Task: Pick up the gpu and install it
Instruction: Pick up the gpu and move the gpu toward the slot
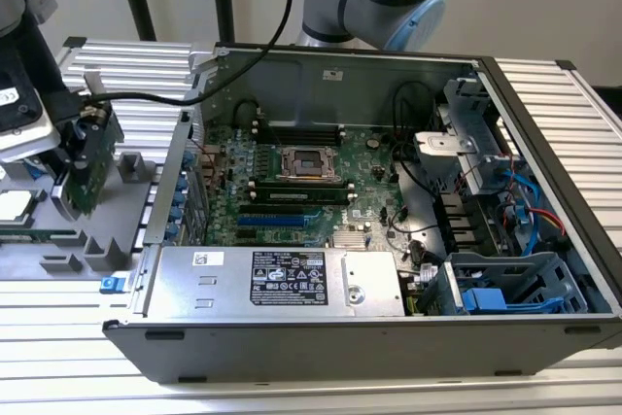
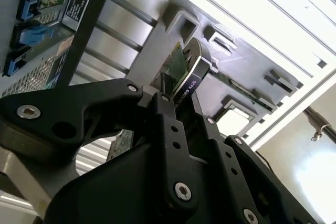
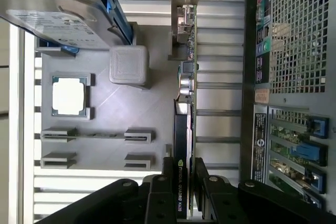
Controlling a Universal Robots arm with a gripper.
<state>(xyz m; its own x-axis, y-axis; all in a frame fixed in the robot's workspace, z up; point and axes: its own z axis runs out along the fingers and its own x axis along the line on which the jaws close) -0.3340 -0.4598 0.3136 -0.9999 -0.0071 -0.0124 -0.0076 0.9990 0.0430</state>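
The gpu (image 1: pixel 94 164) is a green card standing on edge over the grey holder tray (image 1: pixel 109 245), at the exterior view's left, outside the computer case. My gripper (image 1: pixel 82 148) is shut on it. In the first wrist view the gpu (image 3: pixel 185 109) appears edge-on, with its silver bracket at the far end and its black cooler pinched between the black fingers (image 3: pixel 167 184) of my gripper (image 3: pixel 185 178). In the second wrist view my gripper (image 2: pixel 174 97) clamps the same gpu (image 2: pixel 177 65). Whether the card's lower edge still touches the tray cannot be told.
The open computer case (image 1: pixel 544 114) lies at centre with its motherboard (image 1: pixel 369 157), slots (image 1: pixel 277 218) and silver power supply (image 1: pixel 282 279). On the tray (image 3: pixel 115 119) sit a silver hard drive (image 3: pixel 58 17) and a CPU chip (image 3: pixel 68 95). The case's rear wall (image 3: pixel 294 40) runs alongside the card.
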